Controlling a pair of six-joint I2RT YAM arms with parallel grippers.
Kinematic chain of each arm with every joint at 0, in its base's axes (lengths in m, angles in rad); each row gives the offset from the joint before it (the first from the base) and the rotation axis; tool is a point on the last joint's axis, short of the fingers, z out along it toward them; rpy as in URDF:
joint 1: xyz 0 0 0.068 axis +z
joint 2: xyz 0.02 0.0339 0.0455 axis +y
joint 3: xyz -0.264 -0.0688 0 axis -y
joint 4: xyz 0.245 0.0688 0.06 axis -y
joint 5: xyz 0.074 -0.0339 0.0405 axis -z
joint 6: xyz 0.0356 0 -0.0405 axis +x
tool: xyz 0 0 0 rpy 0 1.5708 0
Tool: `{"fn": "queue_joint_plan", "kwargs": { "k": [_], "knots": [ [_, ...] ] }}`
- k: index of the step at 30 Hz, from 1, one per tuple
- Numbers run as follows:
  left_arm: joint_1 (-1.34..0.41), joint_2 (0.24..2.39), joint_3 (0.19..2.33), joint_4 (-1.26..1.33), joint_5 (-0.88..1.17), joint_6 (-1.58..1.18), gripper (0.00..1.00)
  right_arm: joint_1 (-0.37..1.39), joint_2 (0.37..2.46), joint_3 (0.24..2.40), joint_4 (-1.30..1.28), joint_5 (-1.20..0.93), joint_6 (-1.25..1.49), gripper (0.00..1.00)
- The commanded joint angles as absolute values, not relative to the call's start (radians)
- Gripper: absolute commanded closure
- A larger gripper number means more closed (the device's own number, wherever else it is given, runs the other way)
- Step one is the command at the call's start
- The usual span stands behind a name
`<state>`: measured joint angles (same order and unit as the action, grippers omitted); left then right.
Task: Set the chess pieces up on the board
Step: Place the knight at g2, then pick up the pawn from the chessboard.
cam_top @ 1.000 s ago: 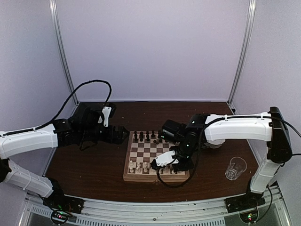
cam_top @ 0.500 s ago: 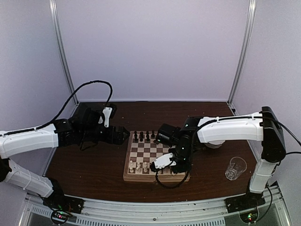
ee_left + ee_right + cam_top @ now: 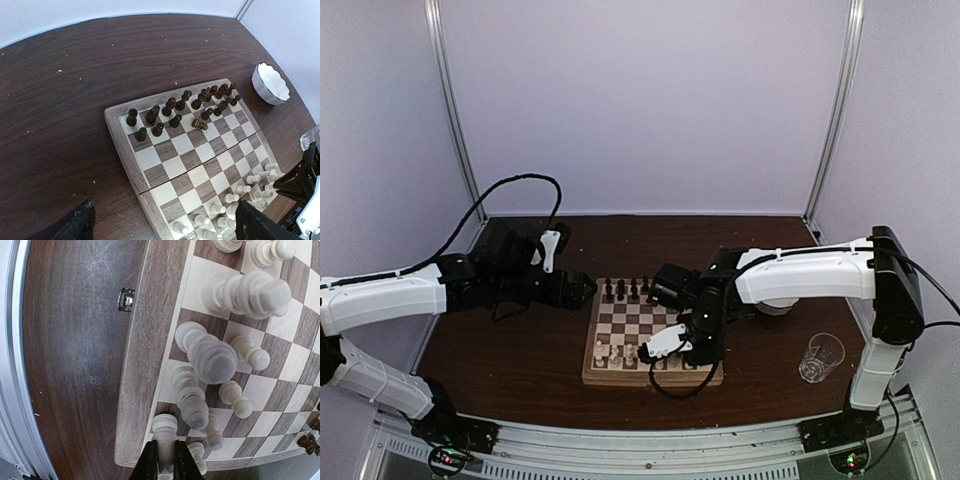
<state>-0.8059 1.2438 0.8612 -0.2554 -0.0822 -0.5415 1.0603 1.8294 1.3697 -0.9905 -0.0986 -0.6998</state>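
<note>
1. Wood grain runs all over the board (image 3: pixel 185 160), a square of light and dark brown checks inside a tan border. It lies on the dark, streaked tabletop (image 3: pixel 65 100), in the lower middle of the overhead view.
2. The chess pieces are small, smooth, turned figurines with rounded heads. In my left wrist view the dark pieces (image 3: pixel 170 107) crowd the board's upper edge, and one of them lies on its side. The cream-white pieces (image 3: pixel 240 192) cluster at its lower right.
3. A small metal clasp (image 3: pixel 126 299) is set into the border.
4. My right gripper (image 3: pixel 165 442) pinches its black fingers on one cream-white piece (image 3: pixel 165 424) over the corner square beside the border, at the bottom of my right wrist view.
5. My right arm reaches in from the right edge, elbow bent and wrist tipped down.
6. My left gripper (image 3: pixel 582 285) hovers just off the board's upper-left corner, fingers spread wide and holding nothing, with the forearm nearly level.
7. A white scalloped bowl (image 3: pixel 271 82) and a clear glass (image 3: pixel 820 355) stand to the right of the board.
</note>
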Motion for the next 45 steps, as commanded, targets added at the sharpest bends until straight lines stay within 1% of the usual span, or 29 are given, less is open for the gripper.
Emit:
{"fn": "queue_joint_plan", "kwargs": {
  "k": [1, 7, 13, 19, 23, 25, 26, 28, 31, 35, 40, 45],
  "knots": [
    [-0.801, 1.247, 0.853, -0.210, -0.066, -0.544, 0.03, 1.061, 1.847, 1.396, -0.986, -0.066, -0.685, 0.91],
    [-0.801, 1.245, 0.845, -0.205, -0.062, -0.550, 0.03, 1.062, 1.851, 1.399, -0.995, -0.068, -0.686, 0.87],
    [-0.800, 1.238, 0.836, -0.200, -0.056, -0.558, 0.03, 1.061, 1.839, 1.399, -0.989, -0.065, -0.677, 0.78],
    [-0.801, 1.233, 0.834, -0.200, -0.052, -0.564, 0.03, 1.062, 1.816, 1.409, -1.009, -0.061, -0.676, 0.76],
    [-0.801, 1.237, 0.833, -0.197, -0.051, -0.559, 0.03, 1.061, 1.760, 1.420, -1.043, -0.064, -0.673, 0.72],
    [-0.801, 1.251, 0.841, -0.196, -0.049, -0.560, 0.06, 1.059, 1.719, 1.426, -1.054, -0.067, -0.676, 0.66],
    [-0.801, 1.264, 0.853, -0.204, -0.046, -0.560, 0.09, 1.056, 1.698, 1.429, -1.057, -0.072, -0.675, 0.64],
    [-0.801, 1.299, 0.886, -0.230, -0.027, -0.559, 0.14, 1.024, 1.668, 1.443, -1.056, -0.120, -0.665, 0.63],
    [-0.802, 1.355, 0.932, -0.249, -0.001, -0.546, 0.19, 0.944, 1.655, 1.471, -1.027, -0.215, -0.622, 0.62],
    [-0.801, 1.390, 0.956, -0.237, 0.038, -0.539, 0.23, 0.846, 1.680, 1.495, -0.947, -0.275, -0.563, 0.63],
    [-0.801, 1.386, 0.981, -0.264, 0.023, -0.543, 0.23, 0.827, 1.753, 1.527, -0.823, -0.281, -0.526, 0.64],
    [-0.801, 1.334, 0.959, -0.267, 0.015, -0.564, 0.23, 0.828, 1.886, 1.599, -0.761, -0.282, -0.479, 0.64]
  ]
}}
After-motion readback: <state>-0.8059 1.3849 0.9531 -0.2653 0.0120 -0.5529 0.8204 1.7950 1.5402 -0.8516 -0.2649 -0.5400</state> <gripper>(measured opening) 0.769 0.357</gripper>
